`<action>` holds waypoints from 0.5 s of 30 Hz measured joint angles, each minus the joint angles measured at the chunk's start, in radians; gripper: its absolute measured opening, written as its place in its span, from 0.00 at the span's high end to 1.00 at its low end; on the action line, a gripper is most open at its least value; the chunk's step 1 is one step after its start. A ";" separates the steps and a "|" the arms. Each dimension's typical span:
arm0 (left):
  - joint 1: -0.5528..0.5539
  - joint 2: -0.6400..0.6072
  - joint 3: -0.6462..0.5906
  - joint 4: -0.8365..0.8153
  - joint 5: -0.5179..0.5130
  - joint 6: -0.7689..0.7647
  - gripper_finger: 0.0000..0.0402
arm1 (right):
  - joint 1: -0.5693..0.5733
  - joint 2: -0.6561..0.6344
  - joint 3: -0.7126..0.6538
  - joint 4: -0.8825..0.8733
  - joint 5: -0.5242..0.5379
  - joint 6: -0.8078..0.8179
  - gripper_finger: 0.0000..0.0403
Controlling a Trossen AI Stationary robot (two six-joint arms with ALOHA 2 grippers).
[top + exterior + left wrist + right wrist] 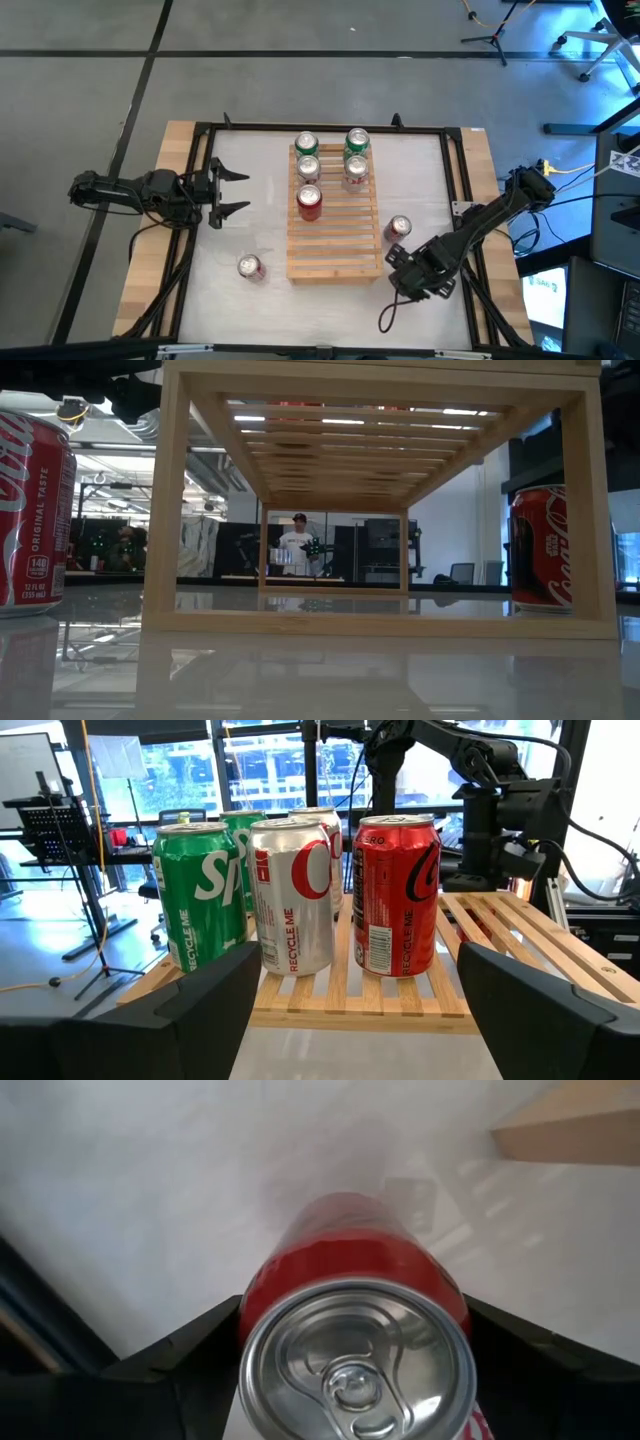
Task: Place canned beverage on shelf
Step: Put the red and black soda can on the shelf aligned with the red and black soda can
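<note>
Shelf (335,235): pale slatted rack at table centre, long axis running far to near; near half bare; in the low view (380,500) it shows as an open wooden frame.

Cans on shelf: five upright, all at the far end; green can (306,144) far left; second green can (357,140) far right; silver can (308,168) just near the first green one; another silver can (355,168) beside it on the right; red can (310,201) nearest, on the left slats.

Loose cans: one red can (399,229) on the table just right of the shelf, upright; one more (250,267) on the table left of the shelf's near corner; another red one under the right gripper, near the shelf's near right corner.

Right gripper (400,256): low, near side of the right loose can; fingers spread to either side of another red can in the right wrist view (355,1370); contact not clear; can on the tabletop.

Left gripper (232,192): left of the shelf, fingers (200,1005) spread wide, holding nothing, facing the cans.

Table (250,225): white top, wooden edges.
</note>
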 joint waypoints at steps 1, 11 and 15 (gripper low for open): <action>0.000 0.000 0.000 0.000 0.000 0.000 0.18 | 0.000 0.000 0.000 -0.006 -0.001 -0.024 0.21; 0.000 0.000 0.000 0.000 0.000 0.000 0.18 | 0.000 0.000 0.000 -0.078 -0.018 -0.257 0.21; 0.000 0.000 0.000 0.000 0.000 0.000 0.18 | 0.000 0.000 0.000 -0.096 -0.006 -0.331 0.21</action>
